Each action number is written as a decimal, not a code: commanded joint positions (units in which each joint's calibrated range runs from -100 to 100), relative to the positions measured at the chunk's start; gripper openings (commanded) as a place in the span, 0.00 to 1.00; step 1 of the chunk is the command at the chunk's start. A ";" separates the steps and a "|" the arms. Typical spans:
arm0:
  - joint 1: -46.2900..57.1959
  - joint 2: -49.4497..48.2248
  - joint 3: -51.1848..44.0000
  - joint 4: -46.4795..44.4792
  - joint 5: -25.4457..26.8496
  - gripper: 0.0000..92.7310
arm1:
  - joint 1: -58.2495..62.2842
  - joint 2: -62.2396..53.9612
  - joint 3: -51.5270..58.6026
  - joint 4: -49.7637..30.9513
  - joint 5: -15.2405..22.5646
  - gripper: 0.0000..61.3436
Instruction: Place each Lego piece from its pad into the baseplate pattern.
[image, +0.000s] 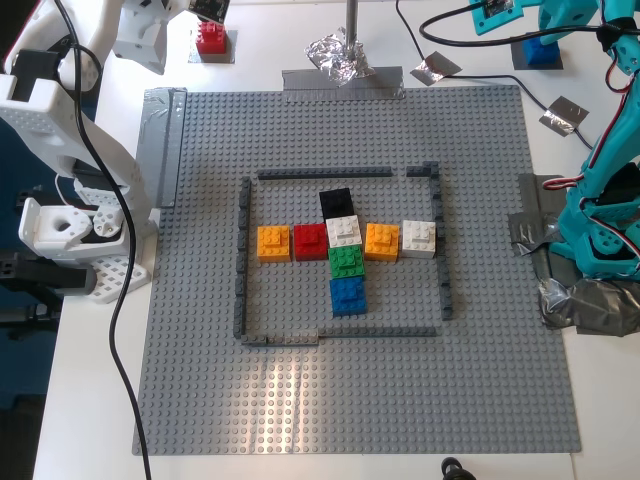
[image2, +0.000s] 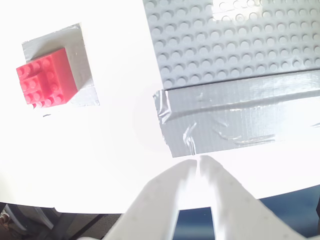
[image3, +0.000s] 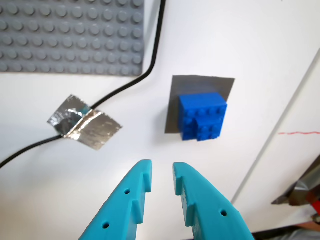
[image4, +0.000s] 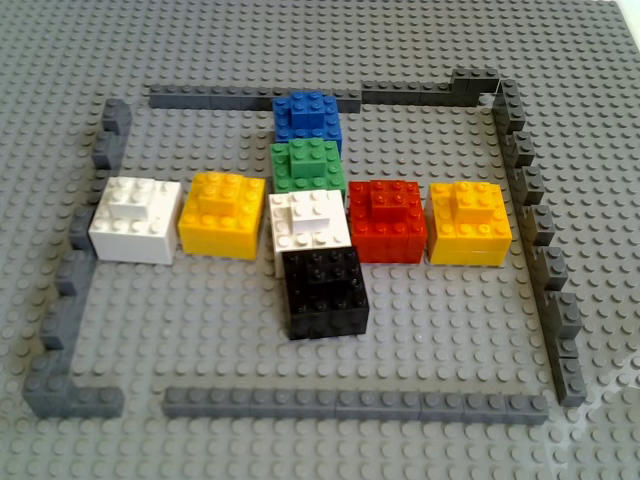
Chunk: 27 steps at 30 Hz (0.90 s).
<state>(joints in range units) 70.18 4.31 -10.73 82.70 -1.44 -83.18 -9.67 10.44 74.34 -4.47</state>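
Exterior view: the grey baseplate (image: 350, 270) fills the middle of the white surface (image: 90, 400). On it a frame of dark strips (image: 243, 260) encloses a cross of coloured bricks (image: 345, 250). The red brick (image: 210, 37) sits on its pad (image: 213, 53) beyond the plate's far edge, toward the exterior view's left. The blue brick (image: 541, 48) sits on its dark pad (image: 537, 58) toward the exterior view's right. A crumpled foil lump (image: 338, 52) lies between them. Neither brick has been lifted yet.

First wrist view: my first hand (image2: 198, 167) has its 2 white fingers nearly together and holds nothing. It hangs over bare surface near a taped plate corner (image2: 220, 115), with the red brick well off to the side.

Second wrist view: my second hand (image3: 162, 175) has its 2 teal fingers slightly apart and empty. The blue brick lies just ahead and a little off the line of the fingers. A black cable (image3: 150, 70) and a foil tape scrap (image3: 85, 127) lie beside it.

Other view: the cross shows 8 bricks, the black brick (image4: 322, 290) nearest the camera.

To do the pickup well, I judge each hand should spread wider, centre over its brick, square the fingers to 2 flat sides and come straight down. The second hand should also stay clear of the cable.
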 joint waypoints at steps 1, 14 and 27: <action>1.89 -2.68 -2.77 -0.35 -0.39 0.06 | 18.87 -10.76 -8.05 13.38 10.21 0.00; 1.82 -2.68 -2.86 -0.35 -0.39 0.06 | 19.31 -9.73 -7.60 10.45 10.26 0.00; 2.11 -2.08 -2.77 -0.43 0.00 0.06 | 14.38 -6.21 -14.46 3.78 5.13 0.00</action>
<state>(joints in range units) 71.81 4.31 -10.83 82.61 -1.59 -67.91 -15.63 3.09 81.74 3.64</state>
